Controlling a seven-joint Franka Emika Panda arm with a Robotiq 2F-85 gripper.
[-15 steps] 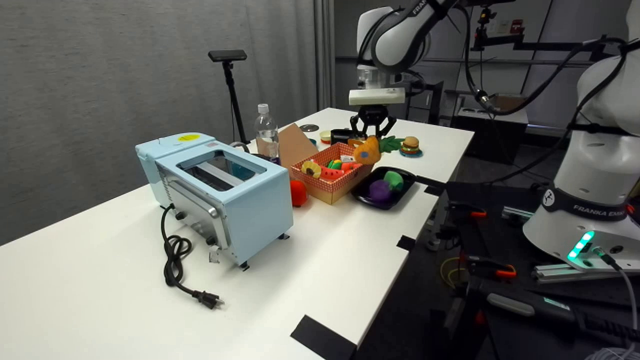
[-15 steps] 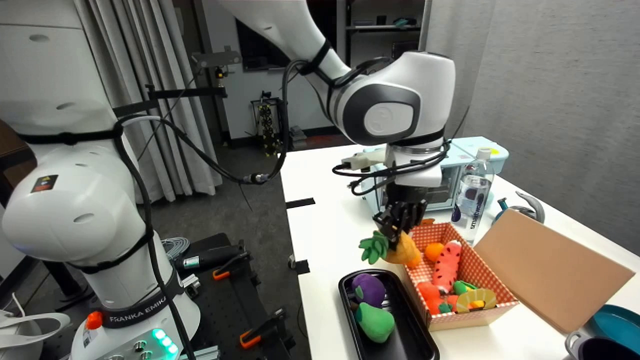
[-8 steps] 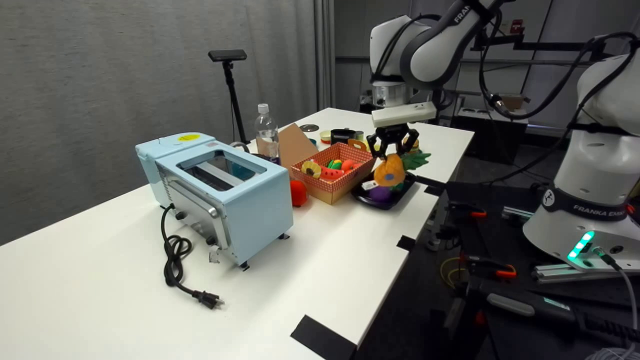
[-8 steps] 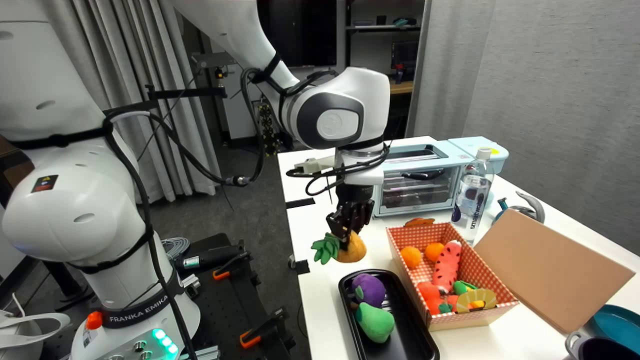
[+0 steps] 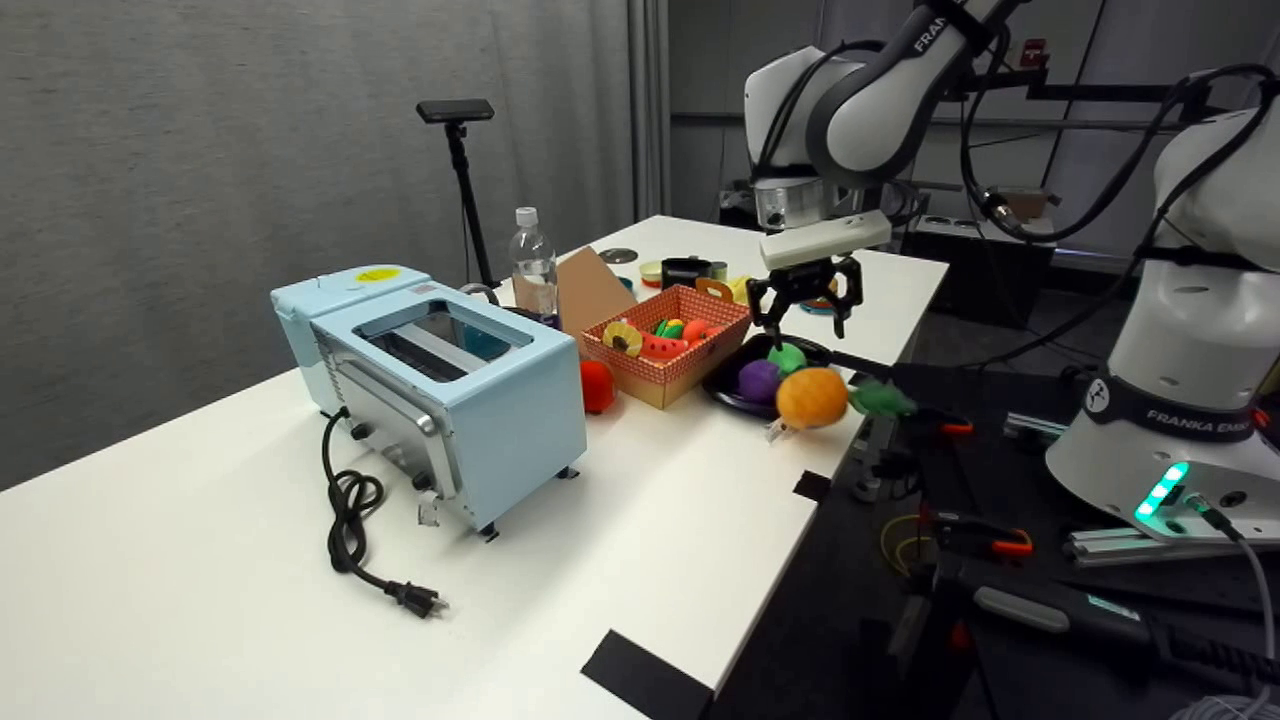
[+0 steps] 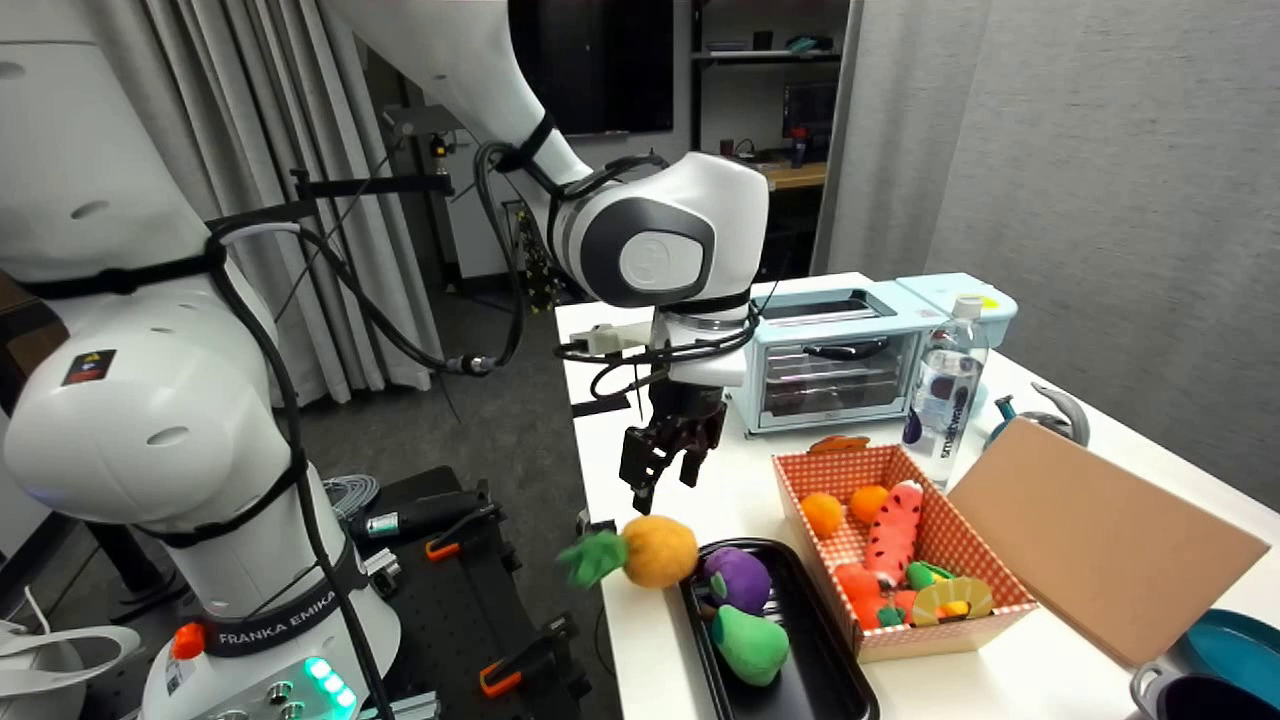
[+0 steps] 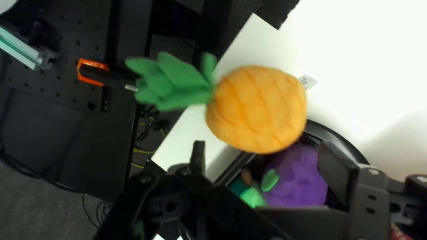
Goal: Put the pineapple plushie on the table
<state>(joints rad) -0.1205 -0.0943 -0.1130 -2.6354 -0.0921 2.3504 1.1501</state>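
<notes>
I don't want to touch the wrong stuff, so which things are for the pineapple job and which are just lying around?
For the job:
pineapple plushie
white table
pincer, standing open

Just lying around, among others:
blue toaster oven
water bottle
red-checked basket
black tray, with a purple plushie and green plushie inside

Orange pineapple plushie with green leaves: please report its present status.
Black gripper: jaws open, holding nothing. Orange pineapple plushie: leaf end past edge of white rectangular table, contact unclear. Possibly in the way: black oblong tray, close beside.
</notes>
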